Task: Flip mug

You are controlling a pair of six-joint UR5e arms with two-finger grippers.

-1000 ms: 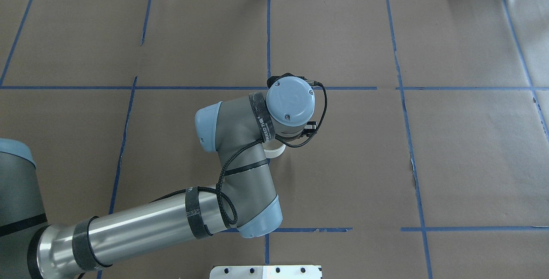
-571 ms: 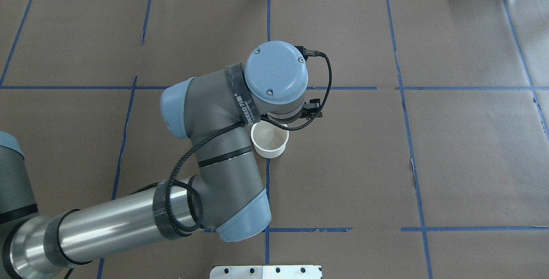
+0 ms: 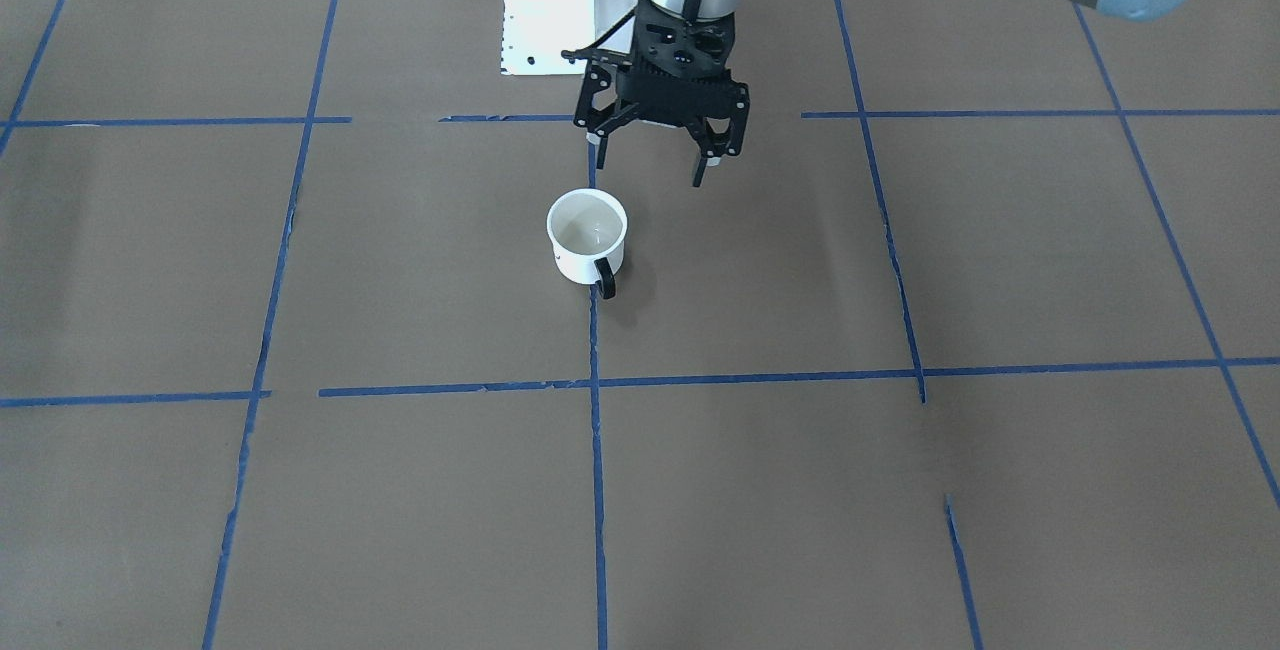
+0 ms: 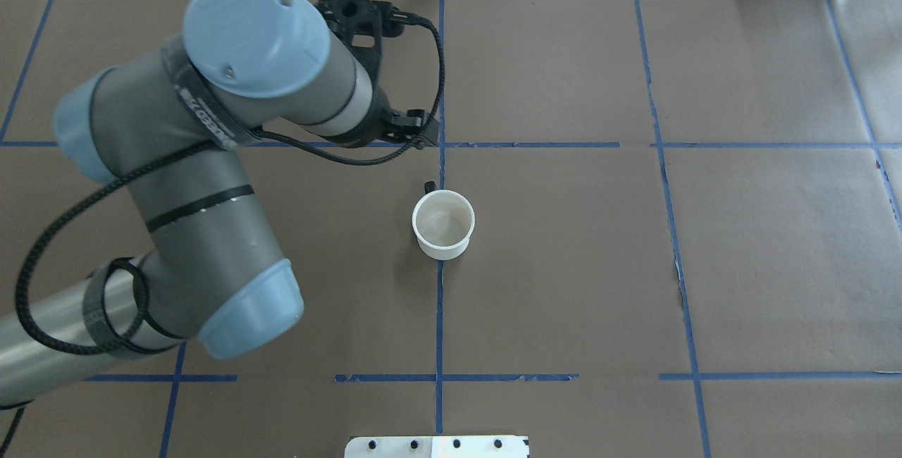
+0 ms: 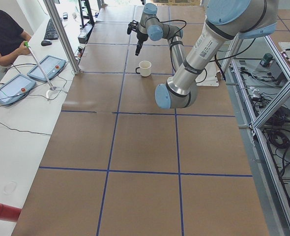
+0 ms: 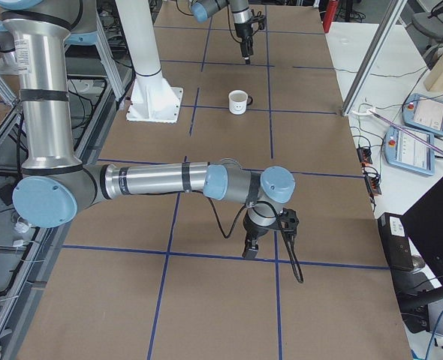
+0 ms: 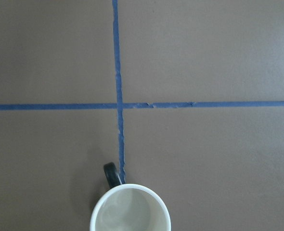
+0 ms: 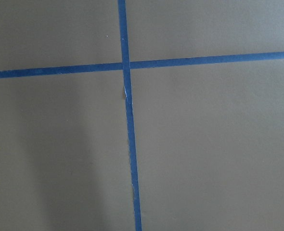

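Note:
The white mug (image 4: 442,224) stands upright on the brown table, mouth up, with nothing inside. Its black handle (image 3: 605,280) points away from the robot. It also shows in the front view (image 3: 587,235), the left wrist view (image 7: 130,209) and both side views (image 5: 145,68) (image 6: 239,101), with its smiley face showing in the right side view. My left gripper (image 3: 650,160) is open and empty. It hangs above the table, on the robot's side of the mug, apart from it. My right gripper (image 6: 263,244) is high over the table far from the mug. I cannot tell whether it is open or shut.
Blue tape lines (image 4: 440,303) divide the brown table cover. A white base plate (image 3: 540,10) sits at the robot's edge. An operator (image 5: 2,34) and tablets (image 5: 46,68) are beside the table on the far side.
My left arm has lifted and swung away to the left and back, uncovering the mug. The mug stays upright in the same place.

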